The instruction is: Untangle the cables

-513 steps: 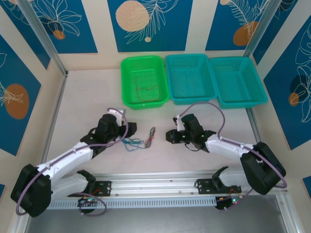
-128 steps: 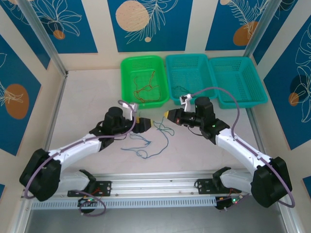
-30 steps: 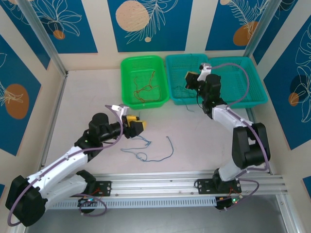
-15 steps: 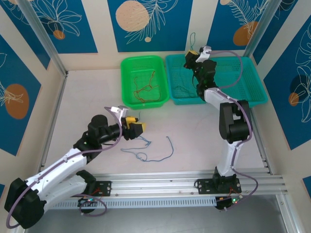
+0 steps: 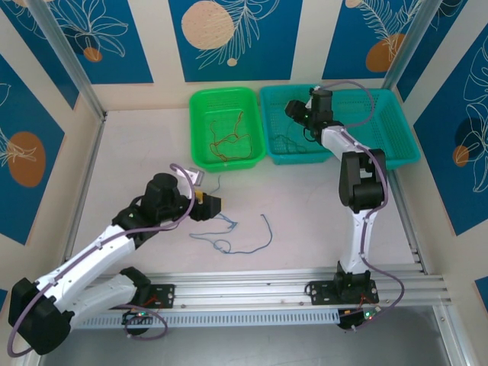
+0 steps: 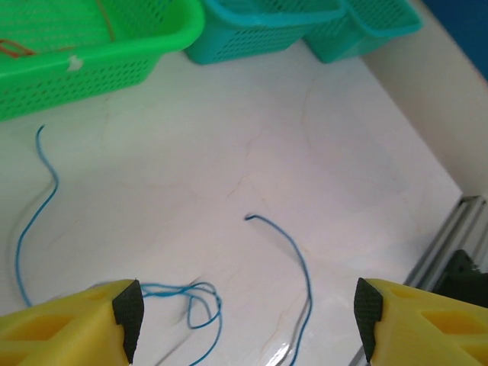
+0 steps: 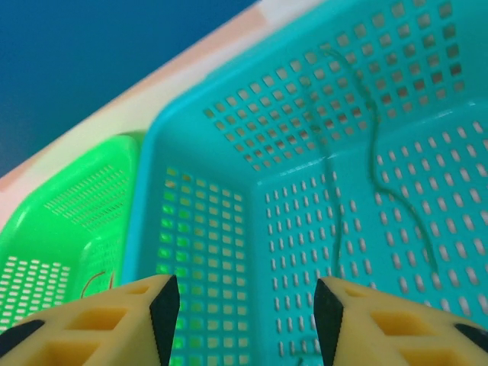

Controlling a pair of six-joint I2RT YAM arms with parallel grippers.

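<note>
Now the right gripper is spreading its fingers, empty, above the teal basket where the dark green cable it was lifting is lying, leaving only the blue cables on the table under the left gripper, which is hovering wide apart.

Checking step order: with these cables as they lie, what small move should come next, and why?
Probably lower the open left gripper onto the blue cable looped on the table beneath it; the green cable already lies in the middle teal basket.
</note>
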